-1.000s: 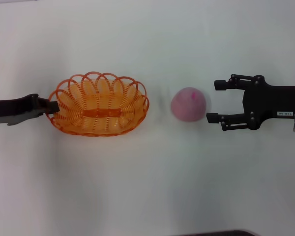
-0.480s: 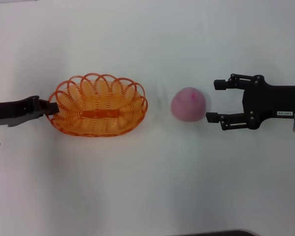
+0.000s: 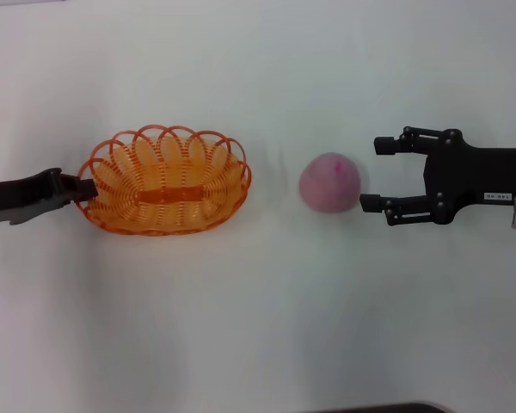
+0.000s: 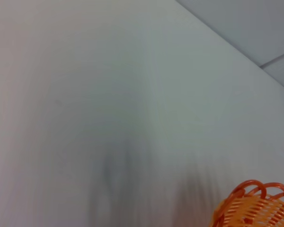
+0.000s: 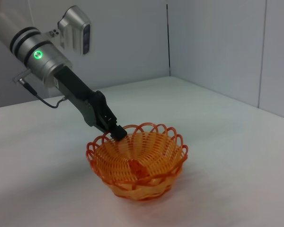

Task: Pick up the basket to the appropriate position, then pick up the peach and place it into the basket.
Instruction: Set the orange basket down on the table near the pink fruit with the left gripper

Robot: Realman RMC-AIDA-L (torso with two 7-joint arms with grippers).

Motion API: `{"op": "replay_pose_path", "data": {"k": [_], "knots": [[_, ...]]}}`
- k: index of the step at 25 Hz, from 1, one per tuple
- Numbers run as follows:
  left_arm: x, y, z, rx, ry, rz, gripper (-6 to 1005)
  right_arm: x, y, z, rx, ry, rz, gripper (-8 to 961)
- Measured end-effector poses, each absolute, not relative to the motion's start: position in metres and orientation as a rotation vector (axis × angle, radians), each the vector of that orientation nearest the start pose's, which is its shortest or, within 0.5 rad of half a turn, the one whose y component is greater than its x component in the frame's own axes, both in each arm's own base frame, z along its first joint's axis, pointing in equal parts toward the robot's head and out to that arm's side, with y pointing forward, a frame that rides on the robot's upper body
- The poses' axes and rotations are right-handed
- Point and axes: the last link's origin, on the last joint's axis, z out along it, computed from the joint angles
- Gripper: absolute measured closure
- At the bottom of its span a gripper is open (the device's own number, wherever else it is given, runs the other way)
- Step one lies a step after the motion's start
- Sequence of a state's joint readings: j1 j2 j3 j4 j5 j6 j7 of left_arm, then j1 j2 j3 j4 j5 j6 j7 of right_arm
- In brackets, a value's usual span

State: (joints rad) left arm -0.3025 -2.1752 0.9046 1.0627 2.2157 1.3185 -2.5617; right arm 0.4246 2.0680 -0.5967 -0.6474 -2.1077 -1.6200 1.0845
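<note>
The orange wire basket (image 3: 163, 182) is at the left of the white table, and my left gripper (image 3: 88, 189) is shut on its left rim. The right wrist view shows that same gripper (image 5: 117, 134) pinching the looped rim of the basket (image 5: 138, 165). A corner of the basket (image 4: 253, 208) shows in the left wrist view. The pink peach (image 3: 329, 182) rests on the table right of the basket, apart from it. My right gripper (image 3: 371, 175) stands open just right of the peach, its fingers pointing at it without touching.
The white table (image 3: 258, 327) stretches bare in front of and behind the objects. A grey wall corner (image 5: 168, 38) rises beyond the table's far side. A dark edge (image 3: 370, 408) shows at the table's front.
The left gripper has drawn the basket a little to the left and farther back, widening the gap to the peach. The peach and right gripper have not moved.
</note>
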Motion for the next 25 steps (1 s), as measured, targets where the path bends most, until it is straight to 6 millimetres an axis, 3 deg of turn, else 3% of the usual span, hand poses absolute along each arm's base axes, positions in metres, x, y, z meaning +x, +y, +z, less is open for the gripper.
{"op": "replay_pose_path", "data": {"k": [18, 25], "knots": [[-0.3048, 0.3073, 0.0028, -1.992, -1.893, -0.481, 918, 0.3064, 0.2896, 0.0054, -2.740, 0.395, 0.576, 44], [-0.3066, 0.3033, 0.0019, -1.988, -1.916, -0.485, 870, 0.3059, 0.2901, 0.0054, -2.740, 0.392, 0.577, 43]]}}
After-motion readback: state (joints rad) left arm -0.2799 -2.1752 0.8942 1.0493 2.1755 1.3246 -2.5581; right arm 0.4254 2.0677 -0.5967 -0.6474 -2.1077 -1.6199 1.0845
